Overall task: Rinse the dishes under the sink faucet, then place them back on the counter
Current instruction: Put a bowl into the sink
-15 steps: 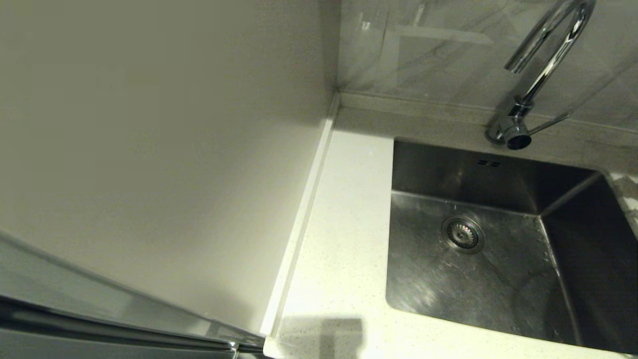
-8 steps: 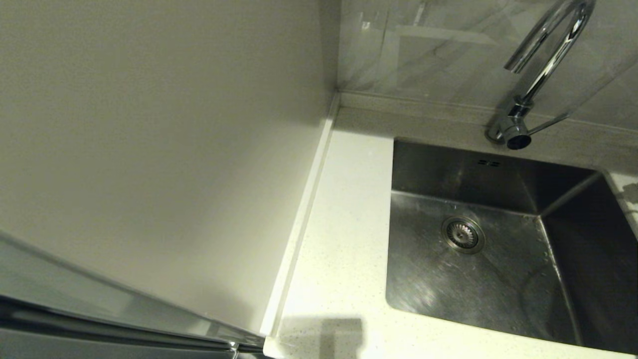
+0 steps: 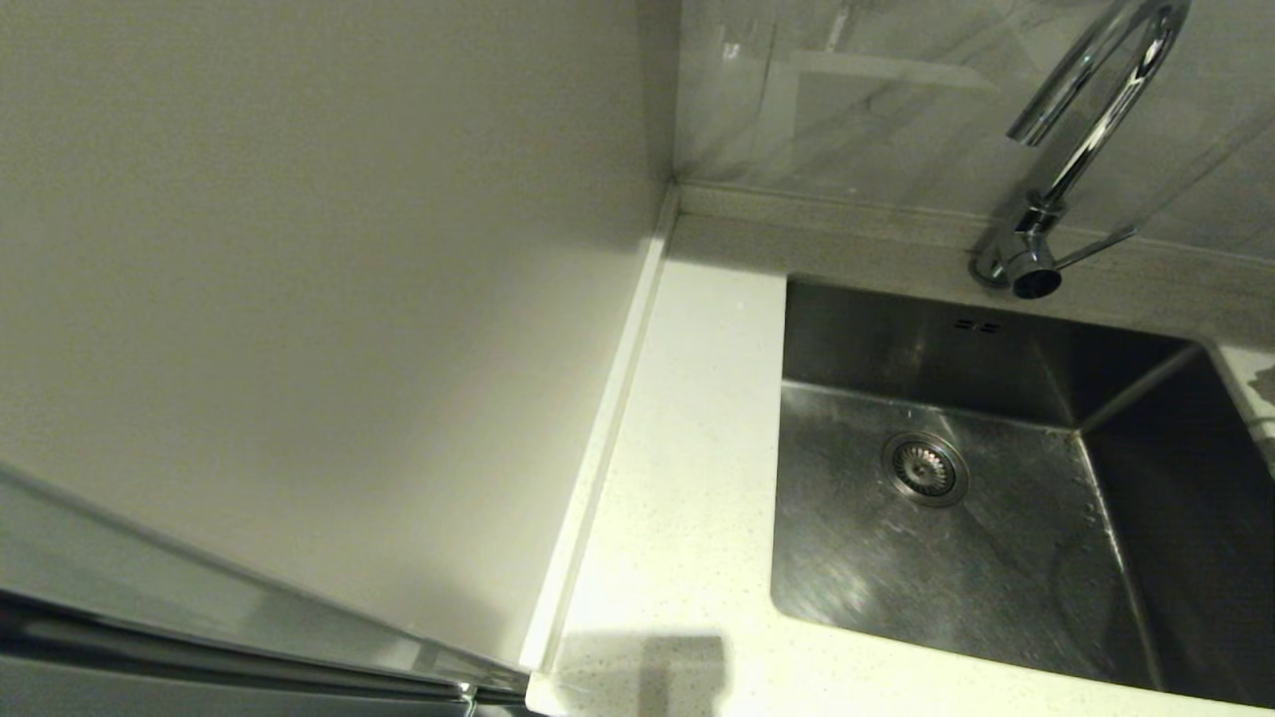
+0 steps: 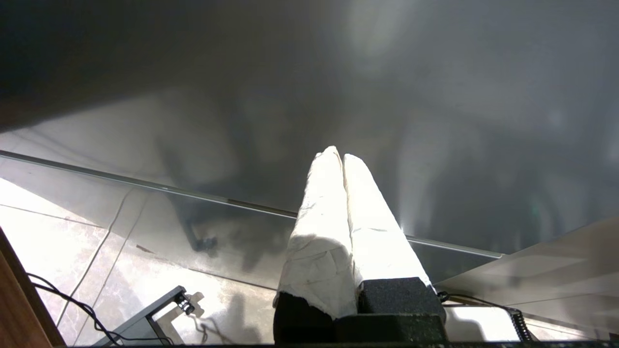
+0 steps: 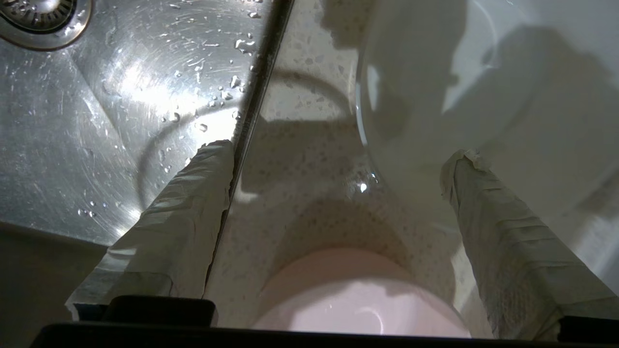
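Observation:
My right gripper (image 5: 338,150) hangs open over the speckled counter (image 5: 300,159), just right of the sink's edge. A pink bowl (image 5: 358,304) sits on the counter low between its taped fingers (image 5: 184,217), close to the palm and untouched. A white bowl (image 5: 425,121) stands beyond it, by the far fingertip. The pale blue bowl is out of view. In the head view the steel sink (image 3: 996,558) holds no dish and the chrome faucet (image 3: 1086,110) shows no stream. My left gripper (image 4: 341,154) is shut on nothing, parked low beside a grey metal panel.
The round drain (image 3: 924,468) lies in the sink's floor, with water drops scattered on the basin (image 5: 121,96). The faucet lever (image 3: 1096,244) sticks out to the right. A strip of counter (image 3: 687,478) runs left of the sink beside the cream wall panel (image 3: 299,299).
A dark patch at the head view's right edge, on the counter beside the sink, has shifted slightly. Sink, faucet and left counter look the same.

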